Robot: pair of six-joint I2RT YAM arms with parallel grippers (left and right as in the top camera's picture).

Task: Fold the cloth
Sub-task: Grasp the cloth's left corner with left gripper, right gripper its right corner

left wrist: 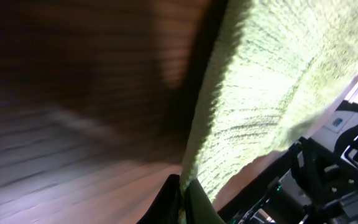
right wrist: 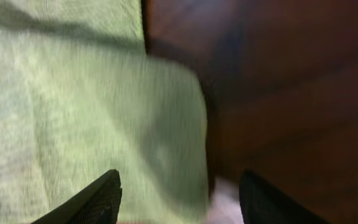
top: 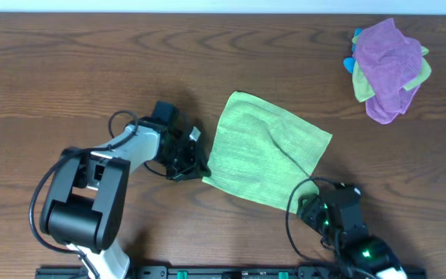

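Pinching the cloth (top: 265,151) at its lower-left corner, we clamp our left fingers (left wrist: 165,202) on it; our right fingers (right wrist: 101,196) stand apart.

Four cloths (top: 265,151), two arms (top: 91,194), one table (top: 91,62)

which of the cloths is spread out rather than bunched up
The lime-green cloth in the middle: it lies spread open, while the purple cloth, the blue cloth and the duller yellow-green cloth sit bunched together at the far right.
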